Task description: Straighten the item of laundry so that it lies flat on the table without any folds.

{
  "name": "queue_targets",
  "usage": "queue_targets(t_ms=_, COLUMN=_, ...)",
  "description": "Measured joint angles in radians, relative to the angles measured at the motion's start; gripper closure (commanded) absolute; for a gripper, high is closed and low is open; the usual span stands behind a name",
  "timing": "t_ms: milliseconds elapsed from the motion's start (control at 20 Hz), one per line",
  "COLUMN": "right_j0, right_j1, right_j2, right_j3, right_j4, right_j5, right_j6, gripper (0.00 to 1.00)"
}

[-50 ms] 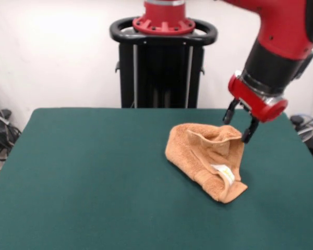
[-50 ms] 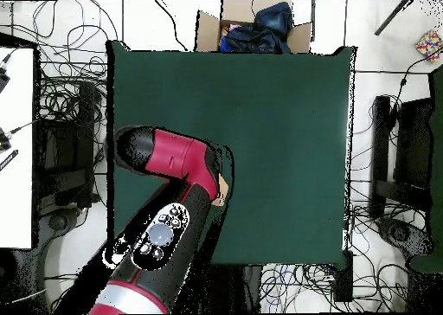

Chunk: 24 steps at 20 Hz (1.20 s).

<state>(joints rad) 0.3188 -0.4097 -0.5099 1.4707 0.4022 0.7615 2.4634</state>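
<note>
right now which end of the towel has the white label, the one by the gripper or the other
The other: the white label sits on the towel's low front end; the open gripper is at its raised back edge.

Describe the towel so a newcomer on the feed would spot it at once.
Start at the dark green felt table. Under the red arm's open tool lies a crumpled orange-tan terry-cloth towel, folded over itself. It is the only item on the table, with a small white label.

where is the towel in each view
Front view: the towel lies crumpled right of centre on the table, just below the end effector.
Overhead view: only a small tan corner peeks out beside the arm; the rest is hidden.
Shared landmark: the red arm reaching over the towel.
</note>
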Motion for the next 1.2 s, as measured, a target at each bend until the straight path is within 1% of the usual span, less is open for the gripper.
queue_targets(t_ms=150, right_j0=-0.003, right_j1=0.017, right_j2=0.000, right_j3=0.000, right_j4=0.000, right_j5=-0.027, right_j6=0.000, gripper=0.00)
queue_targets(t_ms=500, right_j0=-0.011, right_j1=0.055, right_j2=0.000, right_j3=0.003, right_j4=0.000, right_j5=-0.151, right_j6=0.000, gripper=0.00)
queue_targets(t_ms=750, right_j0=-0.018, right_j1=0.064, right_j2=0.000, right_j3=0.003, right_j4=-0.002, right_j5=-0.175, right_j6=0.000, gripper=0.00)
queue_targets(t_ms=950, right_j0=-0.024, right_j1=0.071, right_j2=0.000, right_j3=0.002, right_j4=-0.039, right_j5=-0.178, right_j6=0.000, gripper=0.00)
queue_targets(t_ms=1050, right_j0=-0.029, right_j1=0.077, right_j2=0.000, right_j3=-0.004, right_j4=-0.090, right_j5=-0.178, right_j6=0.000, gripper=0.00)
queue_targets(t_ms=1100, right_j0=-0.031, right_j1=0.081, right_j2=0.000, right_j3=-0.006, right_j4=-0.116, right_j5=-0.177, right_j6=0.000, gripper=1.00)
queue_targets(t_ms=1200, right_j0=-0.033, right_j1=0.092, right_j2=-0.005, right_j3=-0.019, right_j4=-0.166, right_j5=-0.158, right_j6=0.000, gripper=1.00)
